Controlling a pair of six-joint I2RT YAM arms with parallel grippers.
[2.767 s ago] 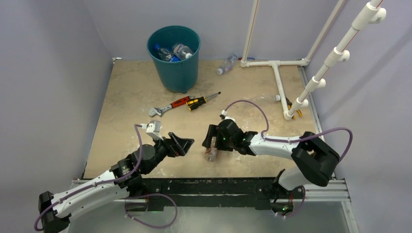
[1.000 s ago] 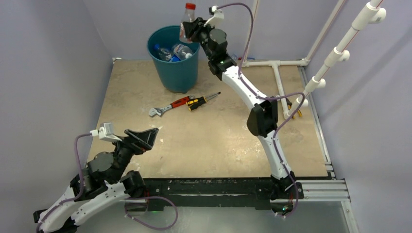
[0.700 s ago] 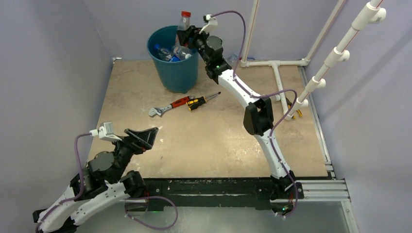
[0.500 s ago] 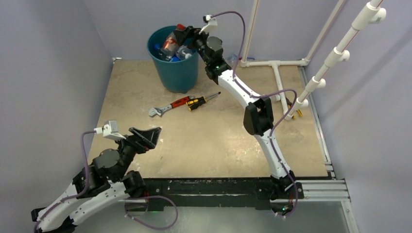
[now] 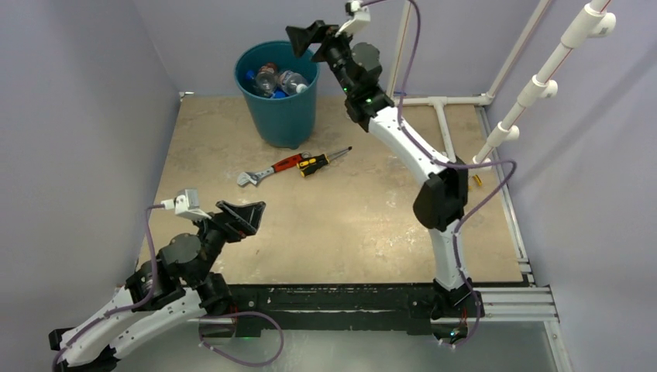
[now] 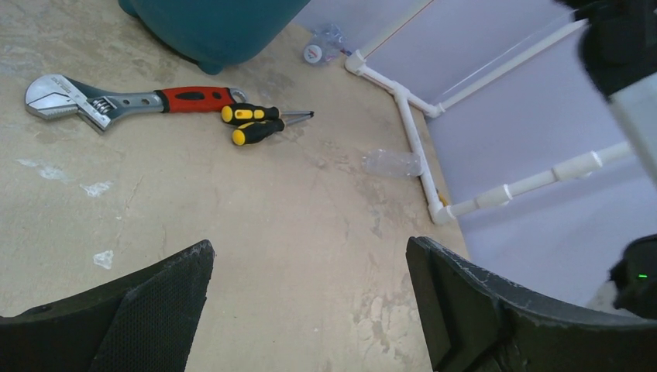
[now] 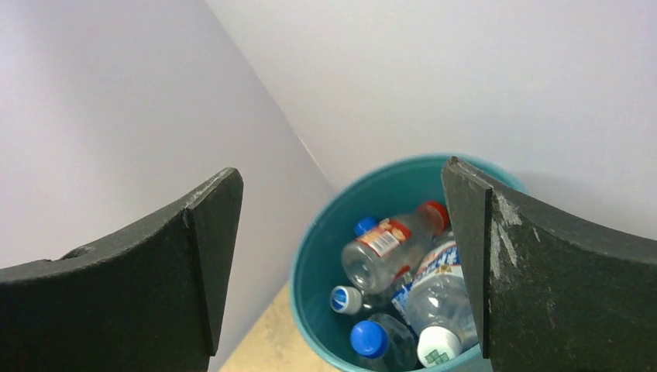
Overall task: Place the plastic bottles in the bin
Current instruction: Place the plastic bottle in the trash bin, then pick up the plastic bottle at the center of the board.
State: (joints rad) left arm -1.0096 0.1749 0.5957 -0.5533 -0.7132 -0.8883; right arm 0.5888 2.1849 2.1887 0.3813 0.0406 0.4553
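Left gripper (image 5: 237, 218) hangs spread wide, empty. The bin (image 5: 276, 116) holds several bottles (image 7: 387, 248). Above its rim, the right gripper (image 5: 307, 36) is spread wide and empty. A clear bottle (image 6: 391, 163) lies just beside the white pipe (image 6: 414, 143), another bottle (image 6: 320, 50) past the bin. Both are probably light, slick and crushable, so grip mid-body.

Teal bin part-filled; two bottles loose on the tabletop.

The round teal bin (image 5: 283, 120) stands upright at about 11 o'clock on the tabletop (image 5: 349, 225), tapering toward its base. Inside it the plastic bottles (image 7: 434, 298) lie jumbled on their sides, a red-capped bottle (image 7: 385, 249) with a red label uppermost and blue and white caps showing around it. A white-capped bottle (image 6: 324, 43) lies near 1 o'clock, by the far edge. A clear unlabelled bottle (image 6: 391, 163) lies near 3 o'clock, just beside the white pipe (image 6: 412, 136).
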